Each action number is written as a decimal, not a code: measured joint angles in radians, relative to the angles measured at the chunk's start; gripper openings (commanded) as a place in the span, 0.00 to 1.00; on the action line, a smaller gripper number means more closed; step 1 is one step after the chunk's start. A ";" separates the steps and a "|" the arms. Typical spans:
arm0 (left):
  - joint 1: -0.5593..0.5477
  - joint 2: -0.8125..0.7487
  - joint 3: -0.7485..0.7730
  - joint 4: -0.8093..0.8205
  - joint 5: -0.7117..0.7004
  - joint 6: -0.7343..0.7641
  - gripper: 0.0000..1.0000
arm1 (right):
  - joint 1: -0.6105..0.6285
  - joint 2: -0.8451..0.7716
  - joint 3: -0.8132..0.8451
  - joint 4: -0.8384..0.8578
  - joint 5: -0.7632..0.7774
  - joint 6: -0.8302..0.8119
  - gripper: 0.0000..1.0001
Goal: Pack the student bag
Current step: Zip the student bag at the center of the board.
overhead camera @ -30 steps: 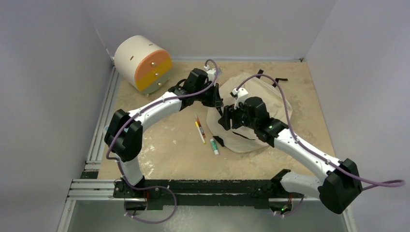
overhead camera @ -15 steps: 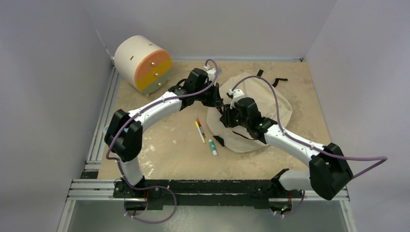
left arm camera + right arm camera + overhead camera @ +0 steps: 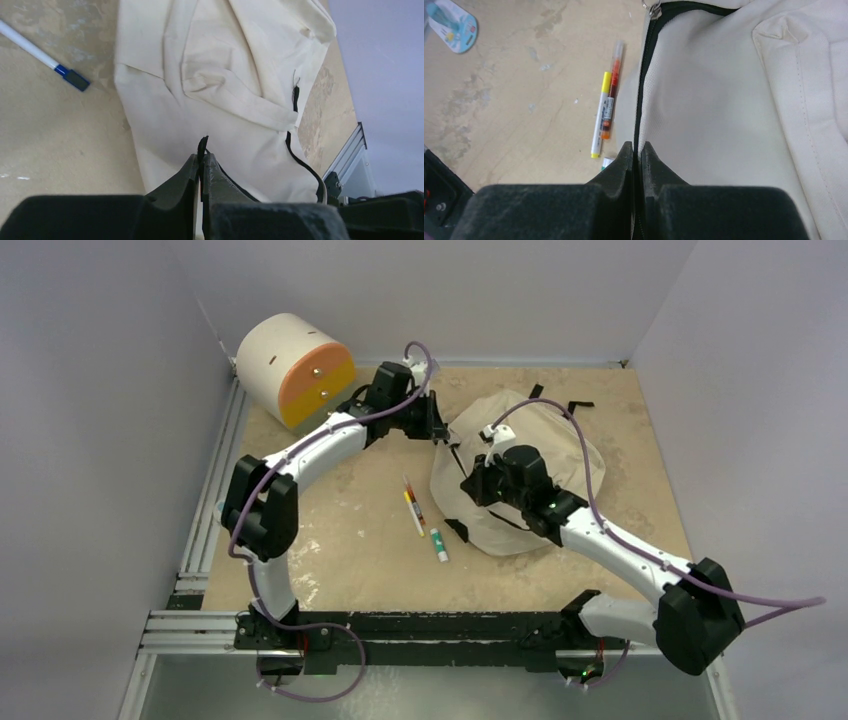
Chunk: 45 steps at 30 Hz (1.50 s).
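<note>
The student bag (image 3: 540, 455), a beige backpack with black zipper lines, lies at the middle right of the table. My left gripper (image 3: 441, 436) is at the bag's left edge. In the left wrist view its jaws (image 3: 202, 159) are shut on a thin black tab (image 3: 202, 145) of the bag (image 3: 220, 75). My right gripper (image 3: 470, 487) is low on the bag's left side. In the right wrist view its jaws (image 3: 637, 148) are shut on the black zipper seam (image 3: 642, 90) of the bag (image 3: 724, 100). A metal zipper slider (image 3: 653, 9) sits further up that seam.
A yellow-tipped marker (image 3: 413, 512) and a red pen (image 3: 410, 492) lie left of the bag, with a green-capped glue stick (image 3: 441, 544) below them. A cream drawer unit with an orange front (image 3: 295, 370) stands at the back left. A light blue item (image 3: 451, 20) lies on the table.
The right gripper has closed onto the bag's zipper seam. The left arm has drawn back and to the left with the black tab, tugging the bag's left edge.
</note>
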 measured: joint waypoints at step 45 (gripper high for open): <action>0.035 0.075 0.061 -0.011 0.097 0.101 0.00 | 0.007 -0.163 0.026 -0.138 -0.016 0.051 0.58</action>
